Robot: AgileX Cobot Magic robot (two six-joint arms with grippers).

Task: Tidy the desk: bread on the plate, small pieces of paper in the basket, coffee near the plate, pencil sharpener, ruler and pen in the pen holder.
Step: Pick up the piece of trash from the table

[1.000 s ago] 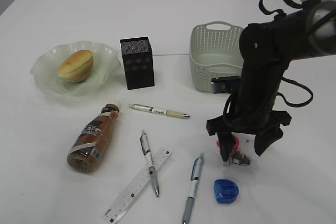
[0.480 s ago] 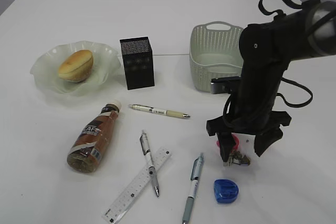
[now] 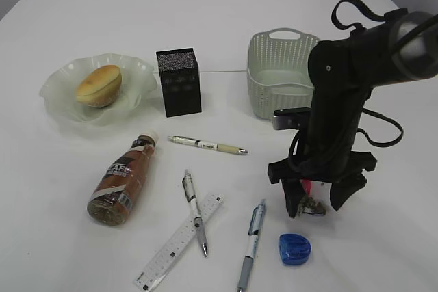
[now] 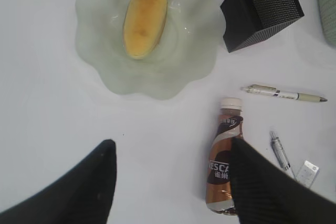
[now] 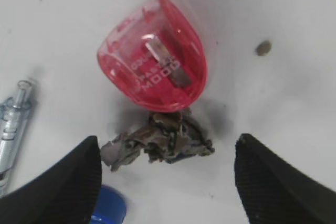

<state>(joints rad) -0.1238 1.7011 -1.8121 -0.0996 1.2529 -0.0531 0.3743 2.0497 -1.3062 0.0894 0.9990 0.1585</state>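
open right pincer (image 3: pixel 316 204) over paper scraps (image 3: pixel 315 205)

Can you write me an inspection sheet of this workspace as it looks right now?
Surface: white desk, thin seam line across it.
Job's things: bread on the green glass plate; coffee bottle lying on its side; black pen holder upright; basket looks empty; ruler and three pens flat on the desk; red sharpener beside crumpled paper scrap; blue sharpener.
Clutter: small dark speck.
Grippers: right gripper open, fingers either side of the scrap; left gripper open, high above the desk, empty.
Cables: black loops on the right arm.
Surroundings: nothing seen.
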